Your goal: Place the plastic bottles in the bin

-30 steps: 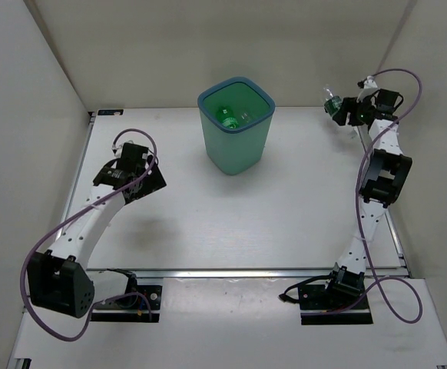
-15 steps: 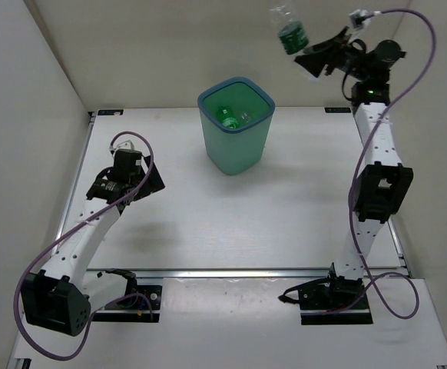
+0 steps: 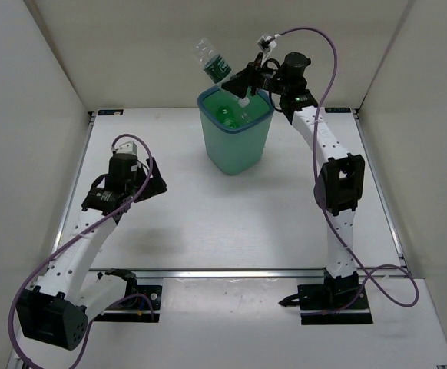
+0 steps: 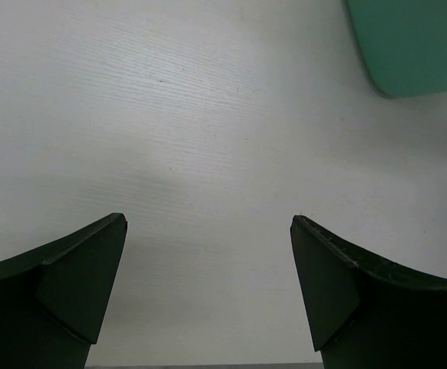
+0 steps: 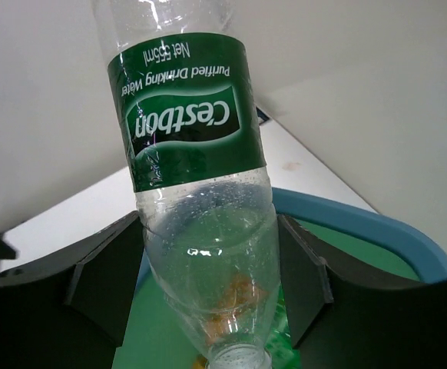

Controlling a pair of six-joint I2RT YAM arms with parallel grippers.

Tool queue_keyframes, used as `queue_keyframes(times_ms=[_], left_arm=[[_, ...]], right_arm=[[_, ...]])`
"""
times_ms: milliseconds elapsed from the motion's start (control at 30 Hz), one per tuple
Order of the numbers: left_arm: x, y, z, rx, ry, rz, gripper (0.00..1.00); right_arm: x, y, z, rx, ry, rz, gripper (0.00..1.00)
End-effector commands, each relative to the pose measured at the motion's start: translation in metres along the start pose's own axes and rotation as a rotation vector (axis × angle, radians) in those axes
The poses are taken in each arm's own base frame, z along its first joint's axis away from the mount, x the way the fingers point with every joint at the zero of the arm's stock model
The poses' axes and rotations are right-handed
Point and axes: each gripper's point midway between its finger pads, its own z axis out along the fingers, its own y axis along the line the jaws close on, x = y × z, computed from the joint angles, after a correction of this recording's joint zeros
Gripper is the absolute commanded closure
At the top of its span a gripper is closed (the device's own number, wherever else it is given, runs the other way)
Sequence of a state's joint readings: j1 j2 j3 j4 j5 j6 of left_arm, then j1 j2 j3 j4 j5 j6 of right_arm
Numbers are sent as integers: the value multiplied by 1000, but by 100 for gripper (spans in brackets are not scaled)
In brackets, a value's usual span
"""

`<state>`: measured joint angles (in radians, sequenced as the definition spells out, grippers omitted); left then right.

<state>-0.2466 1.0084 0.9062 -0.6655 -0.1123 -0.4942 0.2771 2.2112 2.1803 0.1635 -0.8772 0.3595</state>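
Note:
The teal-green bin [image 3: 237, 146] stands at the back middle of the table. My right gripper [image 3: 235, 83] is shut on a clear plastic bottle with a green label [image 3: 213, 63], holding it tilted above the bin's far rim. In the right wrist view the bottle [image 5: 200, 192] sits neck-down between the fingers [image 5: 304, 277], with the bin's blue rim [image 5: 377, 227] below. Green and orange bottles lie inside the bin [image 3: 230, 115]. My left gripper [image 3: 156, 186] is open and empty over bare table to the bin's left; its wrist view shows the bin's lower corner [image 4: 408, 46].
White walls close in the table on the left, back and right. A metal rail [image 3: 246, 273] runs along the near edge by the arm bases.
My right arm has swung left with the green-label bottle, from the back right corner to above the bin. My left arm has shifted slightly.

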Motion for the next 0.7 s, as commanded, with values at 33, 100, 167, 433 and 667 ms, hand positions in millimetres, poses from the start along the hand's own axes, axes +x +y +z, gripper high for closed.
queue_keyframes(times_ms=[33,100,167,433,667], left_arm=[[-4,0,-6,-1,2,29,1],[-7,0,-11,-4,-12,33,1],[-10,2,-14,-6,-24,34,2],[-19,9,-18,-43,-47,46,2],[-15,7,-15,-29,-36,38,1]], right_arm=[[-4,-39,-13,151,-12,-73,72],[2,-42,-19,172,27,-94,63],[-4,-30,-22,152,31,-114,15],[-41,3,-54,190,29,-136,1],[-27,11,-131,496,133,-63,1]])
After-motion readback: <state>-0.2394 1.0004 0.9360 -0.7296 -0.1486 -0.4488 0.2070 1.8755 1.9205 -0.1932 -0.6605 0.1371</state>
